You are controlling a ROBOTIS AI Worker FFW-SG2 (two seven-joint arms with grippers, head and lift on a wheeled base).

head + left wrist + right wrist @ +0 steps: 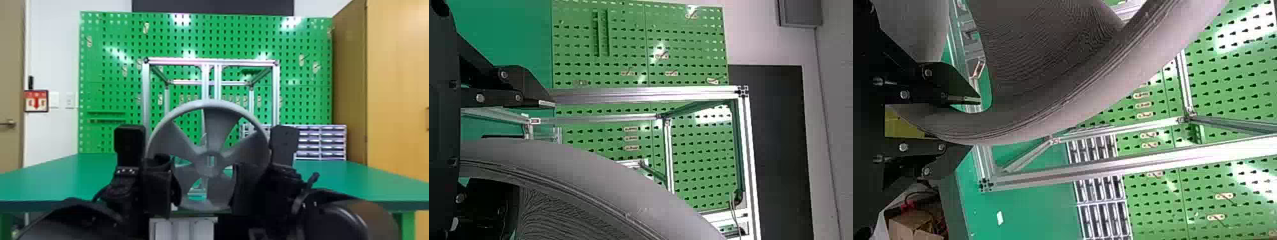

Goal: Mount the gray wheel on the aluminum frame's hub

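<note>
The left gripper (159, 188) and right gripper (247, 188) stand at either side of the upright gray wheel (220, 124) in the head view. Behind the wheel rises the aluminum frame (210, 61); whether the wheel's center touches the hub cannot be told. In the left wrist view, the wheel's rim (579, 165) passes close by the nearly shut fingers of my left gripper (524, 152). In the right wrist view, my right gripper (975, 122) is shut on the rim (1043, 117), one finger inside the wheel and one outside.
A green table (357, 178) extends to both sides. Behind it are a green pegboard (108, 79), a small drawer cabinet (322, 143) at the right, and a wooden cabinet (395, 95). A light box-like part (183, 228) stands low in front.
</note>
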